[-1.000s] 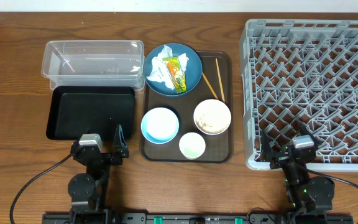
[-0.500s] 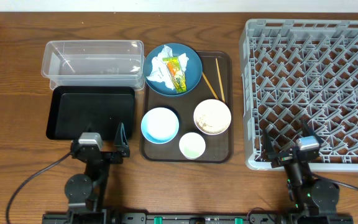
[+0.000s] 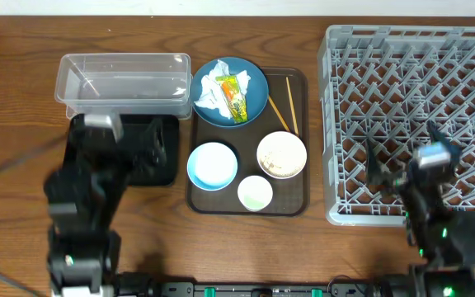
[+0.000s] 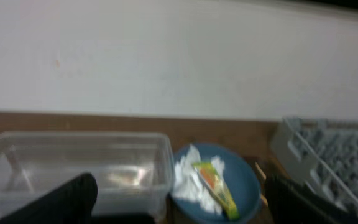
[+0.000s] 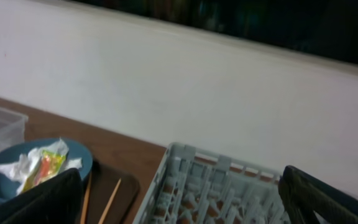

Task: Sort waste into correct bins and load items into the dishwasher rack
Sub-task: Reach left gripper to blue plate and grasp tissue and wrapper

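Grey dishwasher rack (image 3: 411, 115) fills the 3 o'clock side of the bench (image 3: 23, 99); the dark blue plate (image 3: 256, 97) sits at the 12 o'clock end of the brown tray (image 3: 295, 194) with tissue (image 3: 209, 95) and snack wrapper (image 3: 234, 99) on it. Plate looks heavy, slick and breakable, so grab the rim; tissue and wrapper are feather-light, pinch anywhere. Left end effector (image 4: 182, 186) and right end effector (image 5: 182, 179) are both spread wide, empty.

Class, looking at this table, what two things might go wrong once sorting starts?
1. The yellow-green-orange snack wrapper lies on the crumpled white tissue on the round dark blue plate; one pinch may lift both together.
2. The two thin wooden chopsticks lie flat on the brown serving tray, probably hard to grip.
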`<state>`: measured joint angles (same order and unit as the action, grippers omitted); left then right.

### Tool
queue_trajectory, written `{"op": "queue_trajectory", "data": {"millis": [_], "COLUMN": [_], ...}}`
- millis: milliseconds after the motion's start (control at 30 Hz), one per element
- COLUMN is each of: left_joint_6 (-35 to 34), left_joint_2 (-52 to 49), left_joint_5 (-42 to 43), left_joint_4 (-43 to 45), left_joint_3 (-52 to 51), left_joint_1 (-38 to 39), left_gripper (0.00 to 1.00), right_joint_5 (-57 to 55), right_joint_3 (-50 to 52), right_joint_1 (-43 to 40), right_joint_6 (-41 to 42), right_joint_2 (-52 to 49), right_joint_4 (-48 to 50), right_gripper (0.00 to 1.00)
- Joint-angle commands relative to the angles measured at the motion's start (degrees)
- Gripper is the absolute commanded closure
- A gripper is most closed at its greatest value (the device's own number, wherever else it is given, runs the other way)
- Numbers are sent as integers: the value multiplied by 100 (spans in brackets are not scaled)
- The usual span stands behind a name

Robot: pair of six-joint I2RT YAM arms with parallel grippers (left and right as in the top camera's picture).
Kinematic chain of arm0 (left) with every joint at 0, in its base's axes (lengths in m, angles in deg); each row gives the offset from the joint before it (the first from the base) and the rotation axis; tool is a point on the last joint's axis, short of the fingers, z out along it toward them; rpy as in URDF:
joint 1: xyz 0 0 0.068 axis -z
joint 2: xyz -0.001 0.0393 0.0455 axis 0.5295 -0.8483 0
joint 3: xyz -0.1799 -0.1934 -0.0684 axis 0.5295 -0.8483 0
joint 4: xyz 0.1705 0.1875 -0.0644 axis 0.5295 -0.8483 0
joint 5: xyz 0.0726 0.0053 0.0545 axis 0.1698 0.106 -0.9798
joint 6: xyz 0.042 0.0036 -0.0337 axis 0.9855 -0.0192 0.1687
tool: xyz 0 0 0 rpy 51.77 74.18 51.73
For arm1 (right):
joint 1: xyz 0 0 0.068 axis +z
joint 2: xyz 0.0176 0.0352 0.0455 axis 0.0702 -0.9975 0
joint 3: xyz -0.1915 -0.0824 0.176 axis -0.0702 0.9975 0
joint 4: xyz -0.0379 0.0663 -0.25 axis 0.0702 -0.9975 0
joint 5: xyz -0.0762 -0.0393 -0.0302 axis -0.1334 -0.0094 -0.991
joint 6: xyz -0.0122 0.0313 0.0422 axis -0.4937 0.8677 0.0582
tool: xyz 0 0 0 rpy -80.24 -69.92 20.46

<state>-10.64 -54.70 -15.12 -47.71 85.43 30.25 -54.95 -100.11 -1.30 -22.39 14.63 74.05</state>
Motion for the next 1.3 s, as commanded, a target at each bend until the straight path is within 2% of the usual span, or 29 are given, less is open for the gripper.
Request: {"op": "queue_trajectory", "data": {"millis": [0,100,233,333,467,600,700,767,1033,1267], "left_joint_6": [76,79,481,586,584,636,1036,1235,1246,752], "left_joint_2": [-896,-1714,-2830,-3764,-4852,-5969,-6679,-6964,-7965,-8679], "left_joint_5": [229,234,223,-380,-546,-549,-553,-549,-767,-1421], "left_joint_4": [-501,-1215,-2155,-2680,-3230,-3829,-4120,-4116,-3818,-3679], "left_joint_3": [1058,1998,3327,4389,5495,6450,6832,6839,6835,6830], "left_joint_1": [20,22,254,636,1008,1412,1692,1836,2138,2138], "left_gripper": [11,11,11,11,11,11,11,11,11,11], "right_joint_5": [146,385,649,986,1130,1333,1399,1397,1329,1325], "right_joint_3": [-863,-1891,-3388,-4503,-5307,-5421,-5418,-5414,-5407,-5405], "right_joint_1": [-59,-57,-57,-57,-57,-55,-50,-50,-50,-50], "right_joint_6": [-42,-42,-42,-42,-42,-20,-22,-24,-44,-46], "right_joint_2": [-833,-1744,-2933,-3790,-4468,-4774,-4822,-4822,-4822,-4822], "right_joint_4": [-376,-1224,-2518,-3467,-4122,-4245,-4520,-4680,-4883,-5095], "right_gripper": [1,1,1,1,1,1,1,1,1,1]}}
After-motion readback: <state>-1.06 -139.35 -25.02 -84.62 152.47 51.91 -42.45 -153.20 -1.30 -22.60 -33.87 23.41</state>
